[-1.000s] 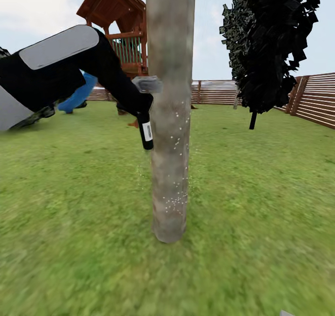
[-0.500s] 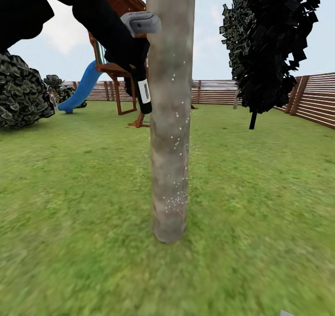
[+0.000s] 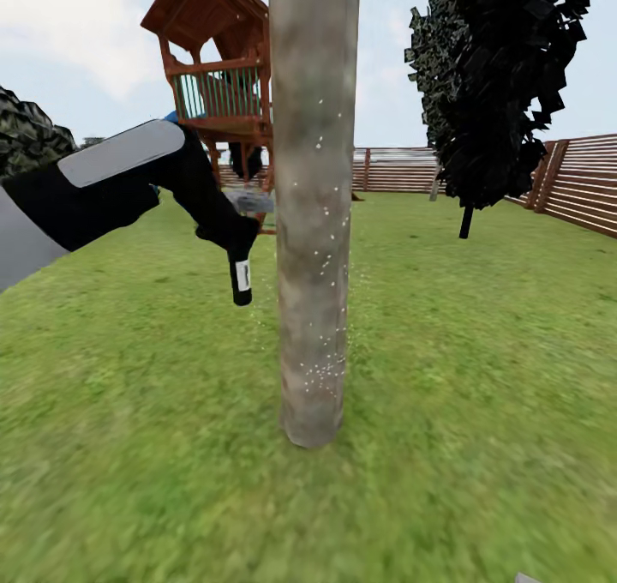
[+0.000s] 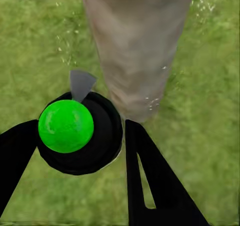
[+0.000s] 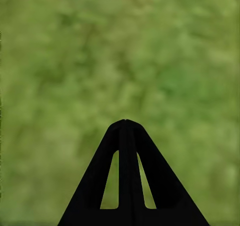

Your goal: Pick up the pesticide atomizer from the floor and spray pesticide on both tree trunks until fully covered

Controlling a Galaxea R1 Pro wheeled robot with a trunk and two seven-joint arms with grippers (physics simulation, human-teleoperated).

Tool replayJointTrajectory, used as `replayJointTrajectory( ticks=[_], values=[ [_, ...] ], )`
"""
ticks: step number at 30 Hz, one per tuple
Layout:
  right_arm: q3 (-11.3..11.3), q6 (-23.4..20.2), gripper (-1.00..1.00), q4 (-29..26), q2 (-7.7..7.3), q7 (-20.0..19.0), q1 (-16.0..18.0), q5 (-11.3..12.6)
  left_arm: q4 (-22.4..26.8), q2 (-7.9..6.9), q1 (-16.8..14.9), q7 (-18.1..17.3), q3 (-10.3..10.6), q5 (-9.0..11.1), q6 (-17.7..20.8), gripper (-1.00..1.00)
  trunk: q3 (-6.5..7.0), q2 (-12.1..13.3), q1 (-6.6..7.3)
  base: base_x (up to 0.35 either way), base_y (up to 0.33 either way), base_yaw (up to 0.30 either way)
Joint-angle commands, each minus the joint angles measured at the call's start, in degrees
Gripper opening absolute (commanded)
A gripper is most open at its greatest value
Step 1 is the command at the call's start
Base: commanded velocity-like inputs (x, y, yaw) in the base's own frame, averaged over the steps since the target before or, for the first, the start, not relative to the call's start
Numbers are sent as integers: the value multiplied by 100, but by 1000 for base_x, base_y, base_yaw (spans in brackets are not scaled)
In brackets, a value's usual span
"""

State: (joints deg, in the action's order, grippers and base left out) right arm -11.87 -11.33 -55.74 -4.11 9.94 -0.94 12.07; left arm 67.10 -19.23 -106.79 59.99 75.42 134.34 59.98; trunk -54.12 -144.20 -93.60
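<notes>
My left gripper [image 3: 233,242] is clamped on the atomizer [image 3: 241,281], holding it just left of the tree trunk [image 3: 313,223], which has white specks [image 3: 321,369] on it. My right gripper [image 5: 126,123] has its fingers pressed together over the grass [image 5: 120,56].

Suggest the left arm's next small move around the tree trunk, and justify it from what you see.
Probably bring the pesticide atomizer in the left gripper toward the bare left face of the tree trunk and spray: the white pesticide specks sit thinly on the right and lower parts, so coverage looks far from complete.
</notes>
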Motion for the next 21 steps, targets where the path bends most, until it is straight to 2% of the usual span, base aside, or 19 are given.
replayJointTrajectory(
  ticks=[1, 2, 4, 6, 9, 10, 12, 13, 15, 17, 19, 21],
  values=[
    [9, -27, -100, -16, -2, 26, -2, 49, 18, -6, 196, 123, 8, 27, 2, -100, -5, -3, 2, 0, 0, 0],
    [9, -27, -100, -16, -2, 23, -2, 49, 23, -8, 331, 194, 8, 22, 2, -100, -5, -3, 2, 0, 0, 0],
    [10, -28, -100, -16, -2, 18, -2, 50, 33, -10, 833, 502, 6, 15, 2, -100, -5, -3, 2, 0, 0, 0],
    [10, -27, -100, -16, -2, 19, -2, 45, 34, -9, 1133, 571, 2, 9, -4, -100, -5, -3, 2, 0, 0, 0],
    [3, -27, -100, -16, -2, 21, -2, 34, 34, -3, 1803, 614, 0, -22, -85, -100, -5, -3, 2, 0, 0, 0],
    [2, -27, -100, -16, -2, 21, -2, 34, 33, -3, 1936, 613, 0, -139, -105, -100, -5, -3, 2, 0, 0, 0],
    [7, -27, -100, -17, -2, 19, -5, 33, 37, -2, 2314, 593, -4, -645, -129, -100, -5, -3, 2, 0, 0, 0],
    [8, -27, -100, -16, -2, 18, -4, 32, 39, -2, 2665, 579, -7, -951, -138, -100, -5, -3, 2, 0, 0, 0],
    [16, -27, -100, -22, 0, 17, -9, 32, 37, 1, 3069, 568, -9, -1201, -143, -100, -5, -3, 2, 0, 0, 0],
    [22, -27, -100, -23, -1, 17, -10, 32, 31, 4, 3303, 497, -12, -1435, -144, -100, -5, -3, 2, 0, 0, 0],
    [26, -27, -100, -24, -2, 15, -11, 32, 6, 0, 3683, 115, -14, -1933, -231, -100, -5, -3, 2, 0, 0, 0],
    [27, -28, -100, -25, -4, 11, -14, 32, -24, -1, 3908, -189, -16, -2304, -277, -100, -5, -3, 2, 0, 0, 0]
  ],
)
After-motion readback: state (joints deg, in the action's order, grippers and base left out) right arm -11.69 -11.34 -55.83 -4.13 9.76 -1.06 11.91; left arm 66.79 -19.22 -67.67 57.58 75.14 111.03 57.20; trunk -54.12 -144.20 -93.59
